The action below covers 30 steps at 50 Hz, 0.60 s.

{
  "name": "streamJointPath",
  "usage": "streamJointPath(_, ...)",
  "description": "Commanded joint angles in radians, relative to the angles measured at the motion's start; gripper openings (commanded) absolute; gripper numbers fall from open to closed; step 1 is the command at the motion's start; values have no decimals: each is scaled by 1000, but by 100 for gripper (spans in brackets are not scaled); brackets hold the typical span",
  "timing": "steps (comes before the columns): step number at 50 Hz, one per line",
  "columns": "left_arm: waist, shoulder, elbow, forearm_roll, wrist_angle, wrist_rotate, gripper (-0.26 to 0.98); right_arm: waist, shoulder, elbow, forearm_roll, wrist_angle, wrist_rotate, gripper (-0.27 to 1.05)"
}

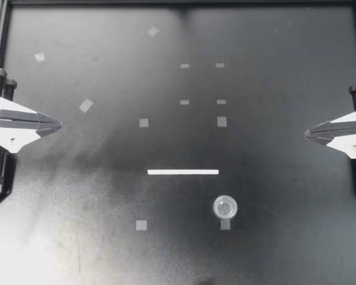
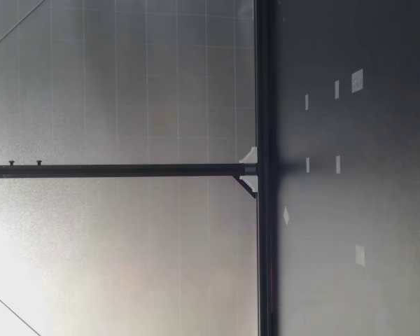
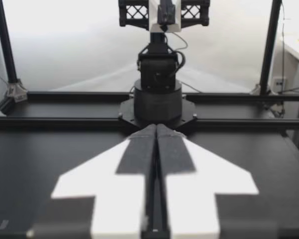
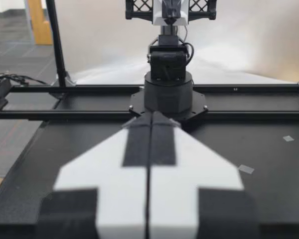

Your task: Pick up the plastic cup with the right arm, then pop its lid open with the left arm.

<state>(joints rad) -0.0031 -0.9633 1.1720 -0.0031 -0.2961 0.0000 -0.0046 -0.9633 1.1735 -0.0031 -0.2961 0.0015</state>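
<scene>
Top view shows left claw (image 1: 56,125) and right claw (image 1: 308,134) each shut, well apart from the cup (image 1: 225,207) (a nudge might topple it).

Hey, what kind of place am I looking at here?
Probably a robotics lab bench: my left claw and my right claw, both shut, face each other across a black table dotted with tape squares, ringed by a black metal frame.

Desk (image 1: 285,249) matte black; tape squares (image 1: 141,225) pale grey; strip (image 1: 183,172) white; cup (image 1: 225,206) clear, see-through; left claw (image 1: 58,125) and right claw (image 1: 307,135) white with dark grey bands; frame (image 1: 1,35) black
</scene>
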Motion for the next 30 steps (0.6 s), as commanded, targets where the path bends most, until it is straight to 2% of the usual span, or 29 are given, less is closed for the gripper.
streamJointPath(1, -12, 18, 51, -3, 25, -12, -2, -6, 21, 9, 2, 3, 2, -1)
streamJointPath(3, -11, 31, 72, -18, 46, -17, -9, -6, 40, 20, 3, 28, 3, -8)
streamJointPath(7, 0, 66, 58, -87, 87, -18, -13, -6, 98, 21, 5, 120, 6, -12)
streamJointPath(9, 5, 95, 15, -114, 117, -12, -13, -6, 132, 9, 5, 163, 15, -12)
streamJointPath(12, 6, 149, -55, -118, 173, -3, -12, -6, 167, -3, 8, 179, 38, -12)
streamJointPath(18, 5, 348, -201, -115, 290, 8, -12, -2, 215, 25, 21, 155, 160, -10)
streamJointPath(24, -6, 545, -258, -115, 224, 12, -12, 84, 221, 112, 14, 81, 279, 2)
streamJointPath(30, -44, 719, -301, -101, 28, 18, -12, 167, 225, 198, 15, -35, 344, 31)
